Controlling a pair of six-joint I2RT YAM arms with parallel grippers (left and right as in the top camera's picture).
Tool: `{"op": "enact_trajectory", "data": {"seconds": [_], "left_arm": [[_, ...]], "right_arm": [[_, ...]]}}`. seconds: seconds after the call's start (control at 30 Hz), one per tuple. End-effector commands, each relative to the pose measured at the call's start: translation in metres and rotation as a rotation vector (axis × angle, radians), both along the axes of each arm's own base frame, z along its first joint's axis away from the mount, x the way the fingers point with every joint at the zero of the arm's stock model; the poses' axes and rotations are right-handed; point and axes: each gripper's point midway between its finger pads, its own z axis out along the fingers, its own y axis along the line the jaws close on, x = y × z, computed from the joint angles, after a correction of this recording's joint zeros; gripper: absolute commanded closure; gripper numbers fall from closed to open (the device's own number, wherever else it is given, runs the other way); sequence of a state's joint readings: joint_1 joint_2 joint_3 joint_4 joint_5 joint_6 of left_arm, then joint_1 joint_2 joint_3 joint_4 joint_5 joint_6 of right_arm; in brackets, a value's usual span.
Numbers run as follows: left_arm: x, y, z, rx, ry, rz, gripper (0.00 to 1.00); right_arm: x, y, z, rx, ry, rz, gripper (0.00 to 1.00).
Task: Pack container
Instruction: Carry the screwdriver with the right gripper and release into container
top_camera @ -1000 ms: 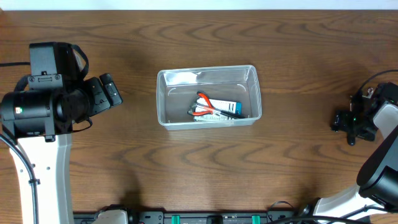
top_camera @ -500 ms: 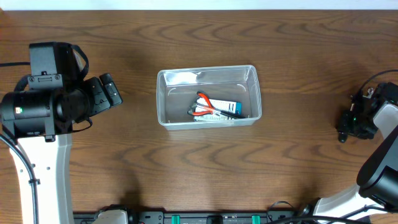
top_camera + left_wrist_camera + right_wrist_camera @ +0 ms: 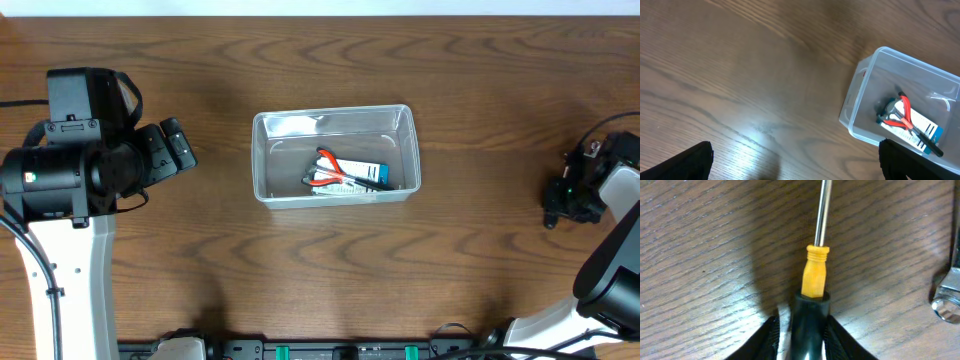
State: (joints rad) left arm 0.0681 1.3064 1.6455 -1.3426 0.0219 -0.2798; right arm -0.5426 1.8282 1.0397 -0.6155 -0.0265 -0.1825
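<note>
The clear container (image 3: pixel 333 155) sits in the middle of the table (image 3: pixel 300 60), holding red-handled pliers (image 3: pixel 330 168) and a white-and-blue box (image 3: pixel 360 175) whose print is too small to read; well left of it the left hand (image 3: pixel 795 162) is spread, and well right of it the right hand (image 3: pixel 807 335) is closing around a yellow-and-black screwdriver (image 3: pixel 815 275).

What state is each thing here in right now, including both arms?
container: open, no lid, holding pliers and box
pliers: lying across the box
left gripper: jaws open, empty
right gripper: jaws closing around screwdriver
screwdriver: handle between the jaws, not yet gripped, shaft over the table
wrench: lying loose on the table
</note>
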Motion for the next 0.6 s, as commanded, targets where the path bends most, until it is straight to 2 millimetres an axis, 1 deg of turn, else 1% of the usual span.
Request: {"op": "enact_trajectory", "data": {"seconds": [0.0,0.07,0.1,0.17,0.23,0.3,0.37,0.47,0.53,0.57], "left_arm": [[-0.001,0.001,-0.002,0.017,0.012,-0.011,0.02],[-0.001,0.001,-0.002,0.017,0.012,-0.011,0.02],[-0.001,0.001,-0.003,0.017,0.012,-0.011,0.02],[-0.001,0.001,-0.003,0.017,0.012,-0.011,0.02],[-0.001,0.001,-0.003,0.017,0.012,-0.011,0.02],[-0.001,0.001,-0.003,0.017,0.012,-0.011,0.02],[-0.001,0.001,-0.003,0.017,0.012,-0.011,0.02],[-0.001,0.001,-0.003,0.017,0.012,-0.011,0.02],[-0.001,0.001,-0.003,0.017,0.012,-0.011,0.02],[-0.001,0.001,-0.003,0.017,0.012,-0.011,0.02]], "right_arm": [[0.001,0.013,-0.010,0.019,0.029,0.023,0.75],[0.004,0.017,-0.009,0.018,0.027,0.038,0.79],[0.005,0.018,-0.009,0.018,0.027,0.044,0.80],[0.007,0.022,-0.008,0.017,0.025,0.055,0.87],[0.010,0.025,-0.006,0.014,0.019,0.069,0.93],[0.014,0.030,-0.002,0.007,0.008,0.086,0.95],[0.020,0.034,0.005,-0.003,-0.012,0.105,0.95],[0.034,0.044,0.025,-0.028,-0.063,0.145,0.96],[0.045,0.052,0.046,-0.048,-0.110,0.178,0.98],[0.053,0.058,0.060,-0.053,-0.146,0.199,0.99]]}}
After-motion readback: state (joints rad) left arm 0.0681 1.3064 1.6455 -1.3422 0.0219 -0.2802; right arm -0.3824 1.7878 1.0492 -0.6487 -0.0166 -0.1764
